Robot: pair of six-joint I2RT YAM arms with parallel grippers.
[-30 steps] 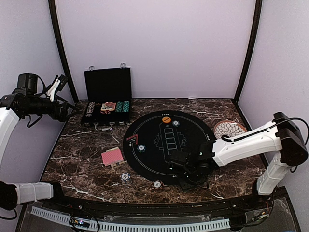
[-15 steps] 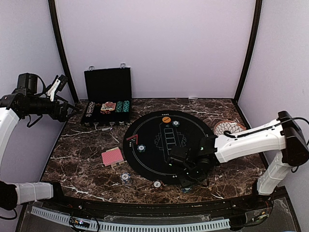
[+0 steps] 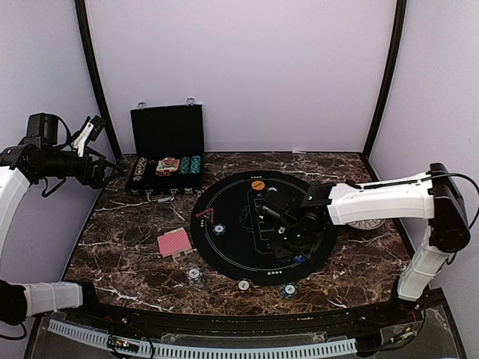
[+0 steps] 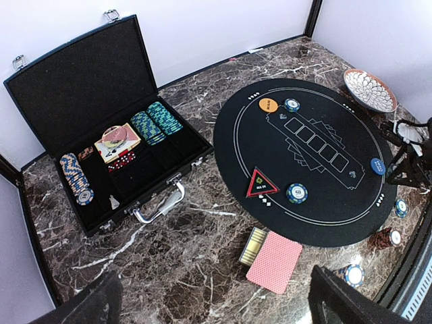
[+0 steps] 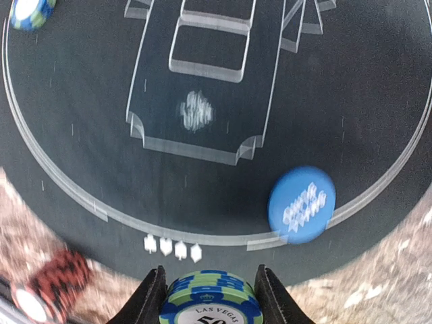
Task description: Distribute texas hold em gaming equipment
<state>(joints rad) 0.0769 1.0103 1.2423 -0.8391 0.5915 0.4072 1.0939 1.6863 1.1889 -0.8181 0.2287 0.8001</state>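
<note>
**Right hand pinches a chip stack above the mat, left hand spread wide**

The right hand (image 5: 210,291) grips a short stack of green-and-blue striped poker chips (image 5: 210,305) between its two fingers. It holds the stack over the near right part of the round black felt mat (image 3: 232,250). A flat blue marker disc (image 5: 302,204) lies on the mat just inside its printed border, close to the held stack. An orange marker disc (image 3: 258,184) sits at the mat's far edge with a single striped chip (image 3: 272,191) just beside it. Another lone chip (image 3: 218,229) rests on the mat's left side.

Off the mat, three more stacks of striped chips (image 3: 244,284) stand spaced along its near rim on the dark marble worktop (image 3: 127,247). A deck of red-backed playing cards (image 3: 174,243) lies just left of the mat. In the right wrist view, a blurred red-and-black shape (image 5: 59,278) outside the rim is one of those chip stacks.

The left hand (image 4: 214,290) hangs high, well to the left of the mat, its fingers spread and holding nothing. The open black hinged case (image 4: 81,88), with rows of chips inside, stands beyond the mat's far left.
</note>
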